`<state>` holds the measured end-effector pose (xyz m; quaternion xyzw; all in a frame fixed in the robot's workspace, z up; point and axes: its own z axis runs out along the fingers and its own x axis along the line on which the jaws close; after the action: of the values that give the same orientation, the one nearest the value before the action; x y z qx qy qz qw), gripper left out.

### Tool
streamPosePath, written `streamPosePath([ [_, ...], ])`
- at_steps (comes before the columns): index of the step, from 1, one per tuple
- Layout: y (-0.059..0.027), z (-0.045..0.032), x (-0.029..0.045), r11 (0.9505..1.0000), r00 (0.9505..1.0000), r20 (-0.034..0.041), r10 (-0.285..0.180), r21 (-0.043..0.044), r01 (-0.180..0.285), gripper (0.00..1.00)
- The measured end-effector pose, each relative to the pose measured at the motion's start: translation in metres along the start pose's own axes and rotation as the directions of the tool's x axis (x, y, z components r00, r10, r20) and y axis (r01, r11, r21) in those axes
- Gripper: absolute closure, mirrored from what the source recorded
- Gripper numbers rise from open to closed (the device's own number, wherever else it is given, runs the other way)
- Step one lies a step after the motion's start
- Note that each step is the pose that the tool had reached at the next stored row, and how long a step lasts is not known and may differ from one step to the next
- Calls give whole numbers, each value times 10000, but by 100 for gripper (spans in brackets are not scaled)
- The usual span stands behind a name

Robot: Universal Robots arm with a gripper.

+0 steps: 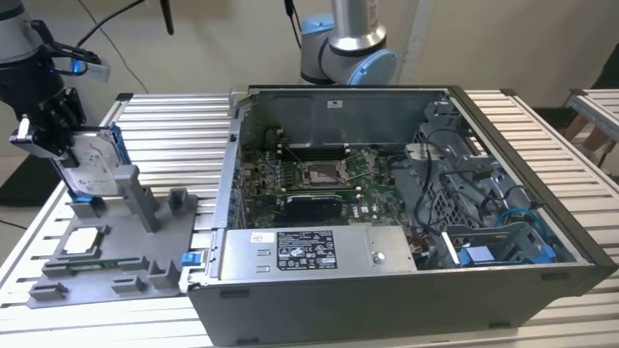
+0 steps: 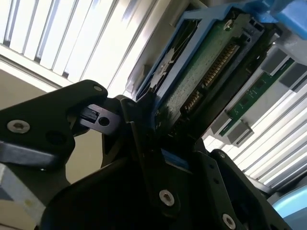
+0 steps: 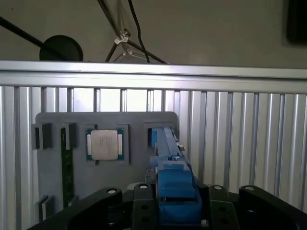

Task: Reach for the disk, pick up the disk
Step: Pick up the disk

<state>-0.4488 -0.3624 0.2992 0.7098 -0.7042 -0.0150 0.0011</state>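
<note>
Tool (image 1: 66, 148) — tight on upright disk (image 1: 94, 165), blue edge betw. jaws

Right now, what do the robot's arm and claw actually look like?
The arm is a silver-grey tube with light blue joint caps. Its gripper is matte black, with angular finger links fastened by small silver screws, and a blue light near its wrist.

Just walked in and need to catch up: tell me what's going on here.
The robot arm's black gripper is shut on the flat silver-grey metal disk with a blue plastic bracket, standing upright at the grey plastic parts tray on the exterior view's left. The open grey computer case sits beside it.
</note>
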Motion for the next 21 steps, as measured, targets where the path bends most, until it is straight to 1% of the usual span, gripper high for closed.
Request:
streamPosePath([
  [6, 2, -100, -2, 10000, 10000, 0, 0, 1, 0, 100],
  [16, 5, -226, -4, 10000, 10000, 0, 0, 1, 0, 100],
  [21, 7, -302, -6, 10000, 10000, 0, 0, 1, 0, 100],
])
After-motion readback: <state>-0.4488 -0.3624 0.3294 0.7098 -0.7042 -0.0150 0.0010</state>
